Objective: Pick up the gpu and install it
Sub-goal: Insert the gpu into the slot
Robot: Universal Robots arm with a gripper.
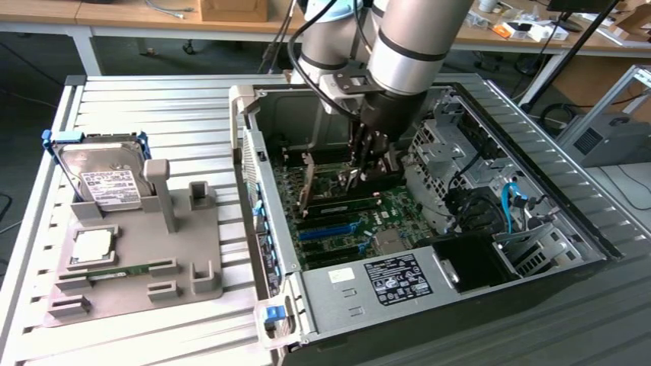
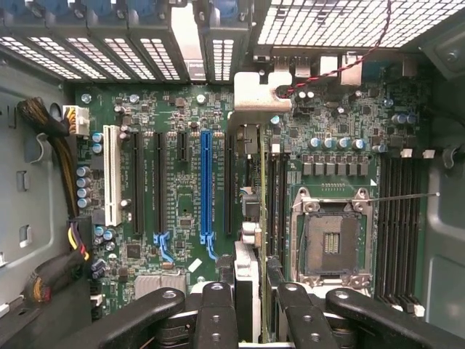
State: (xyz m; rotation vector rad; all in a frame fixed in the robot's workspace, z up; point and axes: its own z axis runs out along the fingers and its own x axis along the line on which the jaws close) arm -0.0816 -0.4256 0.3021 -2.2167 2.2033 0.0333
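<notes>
Gpu (image 1: 328, 183) (image 2: 247, 273): inside the open case (image 1: 569, 229), standing on edge over the motherboard (image 2: 182, 196). Wrist view has it edge-on, between the long blue slot (image 2: 205, 182) and the empty CPU socket (image 2: 327, 243), its silver bracket still short of the case's rear wall. Cannot tell if it is seated in a slot.

Gripper (image 1: 363, 171) (image 2: 254, 291): reaching down into the case, fingers clamped on either side of the card's upper edge.

Case: lying on its side, side panel off. Power supply (image 1: 392, 278) with white label at the near end, drive cages toward the exterior view's right.

Surface: white slatted table (image 1: 152, 99). On the exterior view's left, well apart from the case, a grey fixture (image 1: 133, 282) holds a hard drive (image 1: 102, 175) upright, a CPU (image 1: 94, 245) lying flat and a RAM stick (image 1: 122, 271) just beside it.

Room: wooden workbench (image 1: 133, 15) behind the table, cardboard box (image 1: 234, 9) on it. More clutter on a bench toward the exterior view's right. Dark floor.
</notes>
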